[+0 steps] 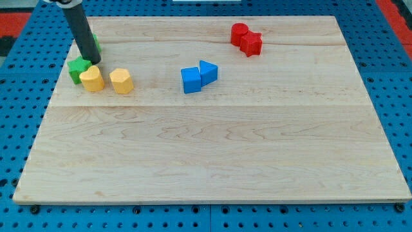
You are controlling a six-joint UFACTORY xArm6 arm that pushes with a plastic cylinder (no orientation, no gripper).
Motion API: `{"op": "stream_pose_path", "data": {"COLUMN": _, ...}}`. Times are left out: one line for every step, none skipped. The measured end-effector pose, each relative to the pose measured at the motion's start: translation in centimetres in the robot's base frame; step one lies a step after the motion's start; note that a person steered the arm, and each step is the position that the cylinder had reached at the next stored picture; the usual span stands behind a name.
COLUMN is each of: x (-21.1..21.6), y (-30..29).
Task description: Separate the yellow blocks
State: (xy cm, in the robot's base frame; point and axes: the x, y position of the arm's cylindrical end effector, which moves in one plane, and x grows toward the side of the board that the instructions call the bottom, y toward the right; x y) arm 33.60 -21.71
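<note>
Two yellow blocks lie at the view's upper left of the wooden board (pixel 212 148). The left yellow block (pixel 92 78), heart-like in shape, touches a green star block (pixel 78 67). The right yellow block (pixel 121 81), a rounded hexagon, sits a small gap to its right. My dark rod comes down from the view's top left, and my tip (pixel 89 61) rests just above the left yellow block, beside the green star. A second green block (pixel 96 44) is partly hidden behind the rod.
A blue cube (pixel 191 80) and a blue triangle (pixel 208 71) touch each other at the upper middle. Two red blocks (pixel 247 38) touch at the upper right. A blue pegboard (pixel 19 96) surrounds the board.
</note>
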Motion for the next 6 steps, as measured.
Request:
{"op": "stream_pose_path", "data": {"x": 0.4, "y": 2.7}}
{"op": "stream_pose_path", "data": {"x": 2.8, "y": 3.0}}
{"op": "stream_pose_path", "data": {"x": 4.8, "y": 3.0}}
{"op": "stream_pose_path", "data": {"x": 7.7, "y": 4.1}}
{"op": "stream_pose_path", "data": {"x": 7.5, "y": 7.5}}
{"op": "stream_pose_path", "data": {"x": 6.1, "y": 4.7}}
